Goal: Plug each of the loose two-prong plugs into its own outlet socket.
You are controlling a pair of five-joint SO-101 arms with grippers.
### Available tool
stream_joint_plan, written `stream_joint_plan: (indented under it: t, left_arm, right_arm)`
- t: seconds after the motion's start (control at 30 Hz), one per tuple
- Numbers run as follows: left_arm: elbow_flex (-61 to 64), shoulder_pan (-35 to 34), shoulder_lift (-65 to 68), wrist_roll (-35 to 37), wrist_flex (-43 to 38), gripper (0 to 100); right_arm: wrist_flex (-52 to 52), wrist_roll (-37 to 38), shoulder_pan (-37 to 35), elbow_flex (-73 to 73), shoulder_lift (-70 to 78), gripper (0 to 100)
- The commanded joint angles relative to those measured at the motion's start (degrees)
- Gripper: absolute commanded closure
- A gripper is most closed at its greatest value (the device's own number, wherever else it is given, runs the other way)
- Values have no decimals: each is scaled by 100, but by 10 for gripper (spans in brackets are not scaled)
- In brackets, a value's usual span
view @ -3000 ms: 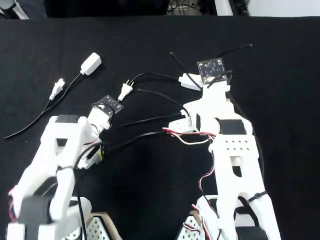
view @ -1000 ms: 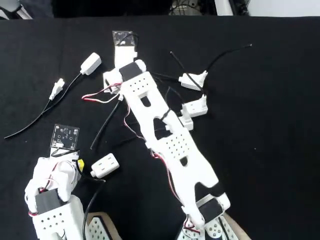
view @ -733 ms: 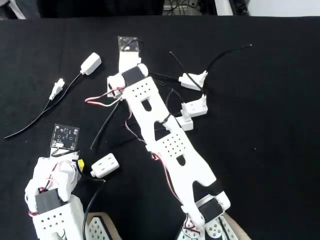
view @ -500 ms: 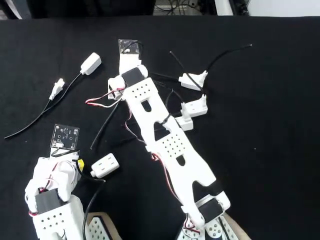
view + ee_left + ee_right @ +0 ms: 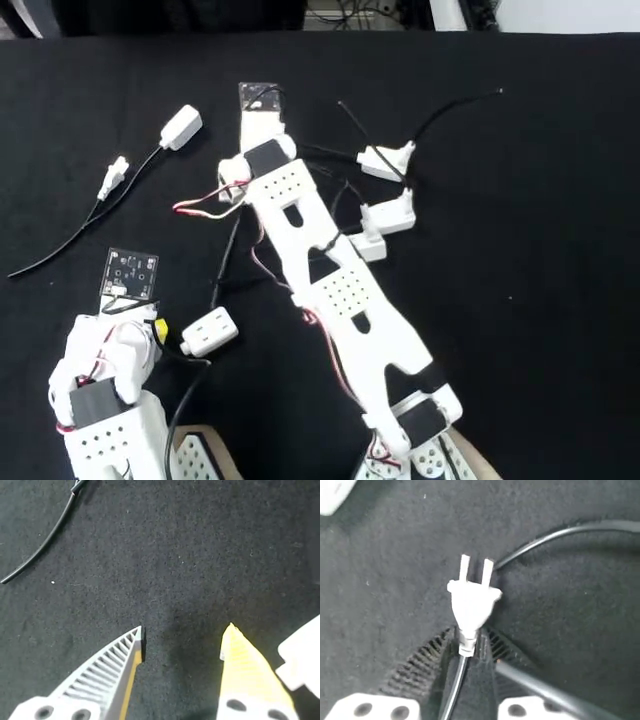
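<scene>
In the right wrist view a white two-prong plug (image 5: 471, 599) lies on the black cloth with its prongs pointing away. My right gripper (image 5: 469, 636) is shut on the plug's neck where the black cord leaves it. From above, the right arm (image 5: 300, 230) stretches across to the far middle of the table. My left gripper (image 5: 182, 640) stands open over bare cloth with nothing between its fingers, and a white outlet socket (image 5: 305, 652) sits just beside one finger. That socket (image 5: 208, 331) lies near the left arm (image 5: 100, 390) at the front left.
A second loose plug (image 5: 115, 178) and a white socket (image 5: 182, 127) lie at the far left with a black cord (image 5: 60, 250). Two more white socket pieces (image 5: 385, 160) (image 5: 390, 215) sit right of the right arm. Black cords cross the table's middle.
The left arm has drawn back to the front left, and a socket now lies beside it. The right arm swung over to the far middle, then lowered to the plug, shifting a black cord.
</scene>
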Motion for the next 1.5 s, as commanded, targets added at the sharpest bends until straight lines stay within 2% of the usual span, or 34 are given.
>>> stream_joint_plan:
  t: [0.0,0.1,0.37,0.57,0.83,1.0,1.1,1.23,1.37,1.47]
  left_arm:
    - [57,13,-53,-70,-18,751]
    - [57,13,-53,-70,-26,751]
    - [66,13,-53,-70,-114,751]
    - [66,13,-53,-70,-123,751]
    - [66,13,-53,-70,-123,751]
    - [66,13,-53,-70,-105,751]
    - [66,-4,-53,-70,-97,751]
    - [66,-4,-53,-70,-97,751]
    - [66,4,-53,-70,-97,751]
    - [66,4,-53,-70,-97,751]
  right_arm:
    - [360,-53,-123,-92,-48,988]
    - [756,0,-123,-330,-242,986]
    - [1125,1143,0,-268,-1587,987]
    - [1143,2778,9,-22,-2703,987]
    - [1143,3859,-88,2378,-4980,987]
    - [993,3982,-431,4066,-5912,979]
    - [255,3666,-536,5068,-5736,907]
    - [-1574,2998,-554,6158,-5077,809]
    - [-3270,2971,-536,6651,-4242,789]
    - [-4026,2884,-510,6475,-3758,789]
